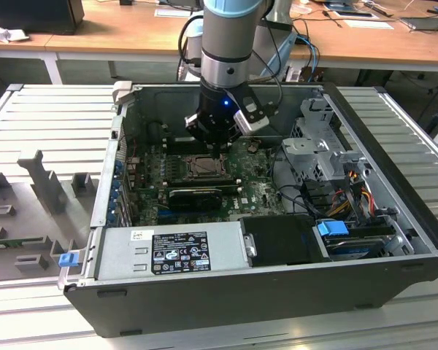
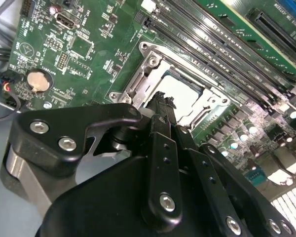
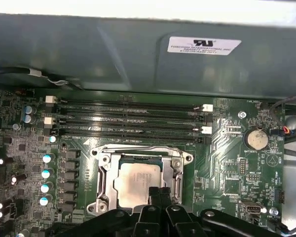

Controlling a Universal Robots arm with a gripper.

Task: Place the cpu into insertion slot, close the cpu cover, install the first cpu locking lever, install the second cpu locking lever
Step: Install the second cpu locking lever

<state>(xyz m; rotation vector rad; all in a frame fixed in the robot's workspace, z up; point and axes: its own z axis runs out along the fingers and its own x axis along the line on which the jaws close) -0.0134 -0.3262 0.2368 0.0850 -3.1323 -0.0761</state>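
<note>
The black two-fingered gripper [image 3: 159, 193] has its jaws pressed together with no gap between the fingertips, which sit over one edge of the small square cpu with a pale silvery-grey metal top [image 3: 136, 184]; whether they touch it cannot be told. The cpu lies flat in the square dark insertion slot [image 3: 104, 183], framed by the thin silvery hinged cpu cover [image 3: 176, 169], which lies down around it. In the exterior view the grey robot arm [image 1: 230, 44] points straight down into the open black computer case [image 1: 394, 168], with the gripper [image 1: 217, 152] above the green circuit board [image 1: 150, 164], near the long black memory slots [image 3: 128, 118].
</note>
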